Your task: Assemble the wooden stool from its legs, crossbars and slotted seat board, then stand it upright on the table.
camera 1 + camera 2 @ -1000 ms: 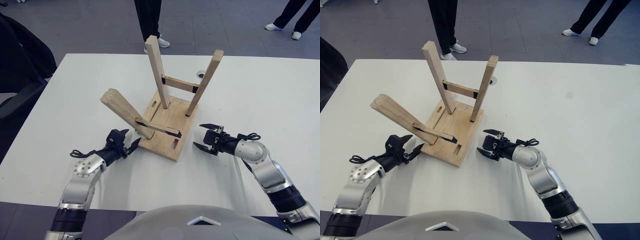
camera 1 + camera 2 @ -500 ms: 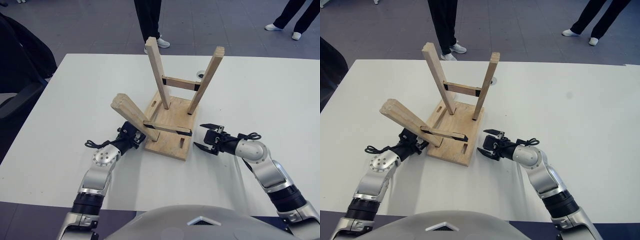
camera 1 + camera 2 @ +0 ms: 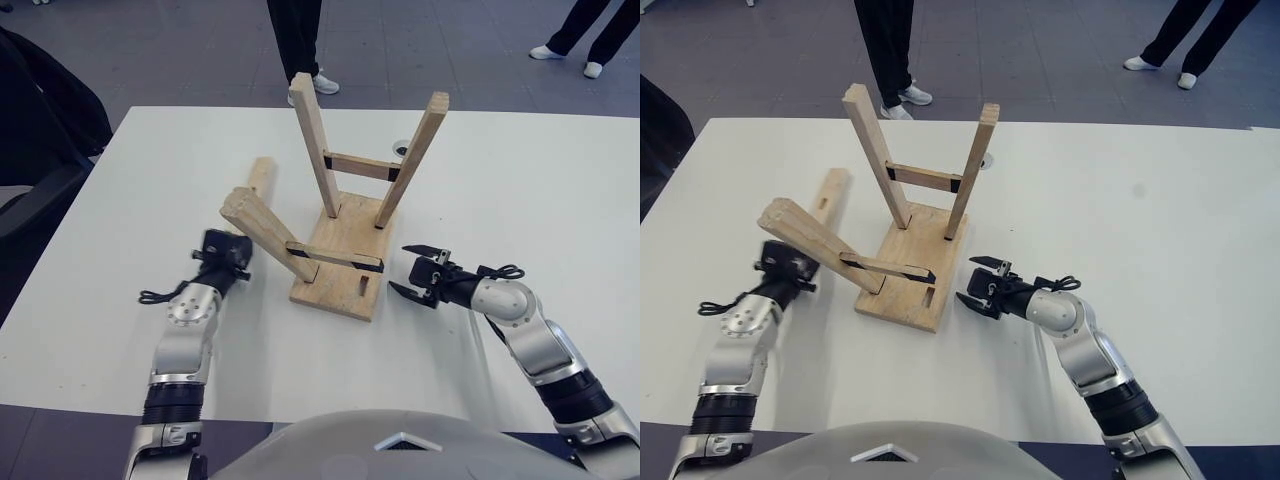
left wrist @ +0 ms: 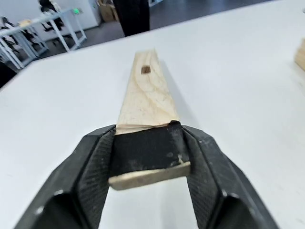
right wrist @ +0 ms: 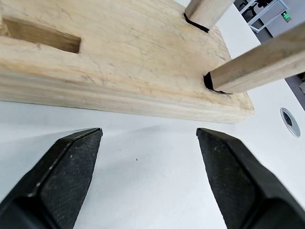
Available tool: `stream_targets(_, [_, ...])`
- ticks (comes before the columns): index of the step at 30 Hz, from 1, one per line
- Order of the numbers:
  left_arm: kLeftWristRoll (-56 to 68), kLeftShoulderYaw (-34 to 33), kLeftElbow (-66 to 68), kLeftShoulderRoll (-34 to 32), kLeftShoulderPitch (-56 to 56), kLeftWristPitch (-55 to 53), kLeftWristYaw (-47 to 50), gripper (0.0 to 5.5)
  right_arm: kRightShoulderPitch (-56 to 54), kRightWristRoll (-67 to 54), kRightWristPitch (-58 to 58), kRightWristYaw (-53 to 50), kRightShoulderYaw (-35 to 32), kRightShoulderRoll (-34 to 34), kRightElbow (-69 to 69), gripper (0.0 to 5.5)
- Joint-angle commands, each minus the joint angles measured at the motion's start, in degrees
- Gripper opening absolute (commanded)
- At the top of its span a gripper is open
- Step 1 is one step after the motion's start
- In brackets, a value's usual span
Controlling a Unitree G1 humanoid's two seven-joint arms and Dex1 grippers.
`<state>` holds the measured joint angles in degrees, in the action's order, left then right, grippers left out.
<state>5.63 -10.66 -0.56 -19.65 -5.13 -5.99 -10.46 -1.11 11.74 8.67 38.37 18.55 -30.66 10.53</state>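
From the wrist, left gripper (image 4: 145, 130) clamps a loose leg (image 4: 145, 90); overhead, right gripper (image 3: 400, 268) gapes wide beside the seat (image 3: 345, 230).

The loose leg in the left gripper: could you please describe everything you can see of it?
The loose leg is a flat-sided bar of pale, grained wood. It is held just above the white table, left of the seat board, pointing away from the robot. Its near end is black and clamped in the left gripper. A small dark slot shows near its far end.
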Motion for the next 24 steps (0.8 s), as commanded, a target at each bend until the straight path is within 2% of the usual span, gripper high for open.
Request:
stream_targets(1, [7.51,-8.86,-5.56,-1.18,0.83,7.03,-1.95,2.06,-0.55,-4.12,3.34,-1.04,-5.41,0.6,0.13,3.65])
stream_targets(4, [12.75,-12.48,-10.91,-4.33,2.68,4.56,-4.69,2.06,-1.39,-7.2,6.12,-1.25,-8.48,1.31,0.86,3.65])
stream_targets(7, [12.15,-10.5,-10.47,-5.69,0.92,2.21,-7.18,2.06,-1.45,-6.85,6.25,-1.44,-8.04,1.33,0.73,3.65])
stream_targets(10, [11.54,-10.41,-12.08,-3.87,-0.97,2.59,-5.83,2.06,-1.51,-6.49,6.01,-1.35,-7.92,1.0,0.66,3.65])
stream_targets(16, [13.45,-11.83,-16.82,-5.55,5.04,0.96,-4.46,2.06,-2.42,-7.06,6.41,-1.61,-9.29,0.88,-0.3,3.65])
stream_targets(18, [17.86,-13.41,-20.36,-6.45,9.28,-2.69,-3.43,2.06,-3.89,-11.95,10.95,-1.8,-13.85,2.27,0.28,3.65])
stream_targets(24, [43.3,-22.38,-27.2,-14.8,24.97,-17.62,0.4,2.06,-16.91,-40.47,35.04,-6.65,-36.5,6.79,5.68,3.65])
